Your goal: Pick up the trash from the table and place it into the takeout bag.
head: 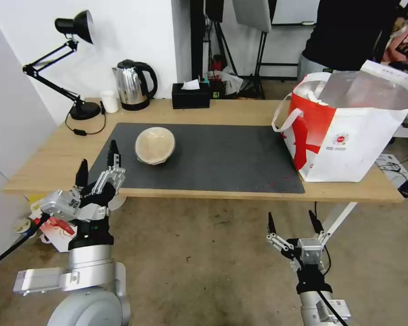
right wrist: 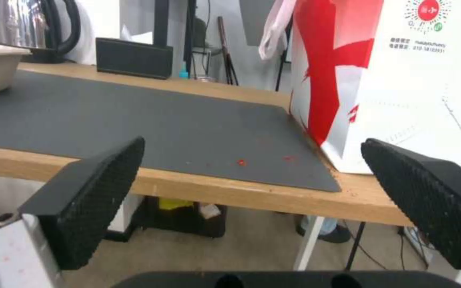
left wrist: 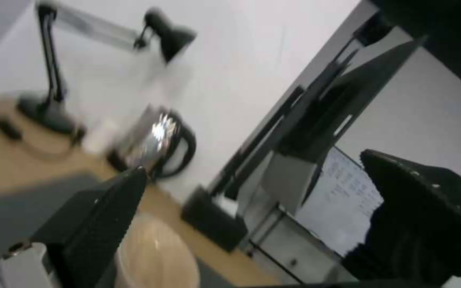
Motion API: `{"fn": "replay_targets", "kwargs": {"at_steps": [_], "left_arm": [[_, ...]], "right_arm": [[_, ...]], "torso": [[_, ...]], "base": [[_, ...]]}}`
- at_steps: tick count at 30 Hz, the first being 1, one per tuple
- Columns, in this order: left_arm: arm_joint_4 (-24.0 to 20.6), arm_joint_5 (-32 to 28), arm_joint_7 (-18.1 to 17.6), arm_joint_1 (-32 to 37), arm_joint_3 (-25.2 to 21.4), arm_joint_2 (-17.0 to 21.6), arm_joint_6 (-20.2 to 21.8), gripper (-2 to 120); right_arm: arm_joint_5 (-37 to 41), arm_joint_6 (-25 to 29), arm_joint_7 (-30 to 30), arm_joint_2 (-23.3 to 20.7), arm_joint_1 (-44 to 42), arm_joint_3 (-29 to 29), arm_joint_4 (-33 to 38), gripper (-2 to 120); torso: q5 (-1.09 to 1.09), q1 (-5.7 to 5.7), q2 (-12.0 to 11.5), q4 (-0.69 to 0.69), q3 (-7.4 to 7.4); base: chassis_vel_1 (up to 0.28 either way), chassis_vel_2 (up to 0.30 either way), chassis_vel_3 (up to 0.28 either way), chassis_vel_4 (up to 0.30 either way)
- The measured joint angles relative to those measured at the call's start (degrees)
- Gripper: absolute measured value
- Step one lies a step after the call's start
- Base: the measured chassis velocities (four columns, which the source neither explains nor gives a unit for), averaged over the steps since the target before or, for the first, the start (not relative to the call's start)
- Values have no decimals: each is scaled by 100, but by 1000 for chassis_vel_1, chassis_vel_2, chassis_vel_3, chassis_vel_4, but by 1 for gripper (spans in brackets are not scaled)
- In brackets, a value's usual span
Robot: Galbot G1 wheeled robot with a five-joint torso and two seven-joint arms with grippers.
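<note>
On the table (head: 240, 108) one tan paper bowl (head: 155, 145) waits near the spread left gripper (head: 97, 164); the right gripper (head: 291, 220) hangs spread, below.

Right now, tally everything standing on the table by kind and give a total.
Tan paper bowl: 1
Takeout bag: 1
Desk lamp: 1
Kettle: 1
Small white cup: 1
Black tissue box: 1
Dark grey mat: 1
Total: 7

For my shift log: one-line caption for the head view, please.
Open left gripper raised at the table edge near the tan paper bowl; open right gripper low, takeout bag at right.
</note>
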Motion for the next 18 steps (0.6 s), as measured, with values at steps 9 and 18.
{"fn": "replay_targets", "kwargs": {"at_steps": [9,18], "left_arm": [[3,-117,-41,-5,-11,14,68,100],[13,-1356,-761,-188,-251,251,925,100]], "right_arm": [[0,0,0,0,0,0,0,100],[0,0,0,0,0,0,0,100]], "torso": [[1,0,0,0,0],[1,0,0,0,0]], "base": [[0,0,0,0],[0,0,0,0]]}}
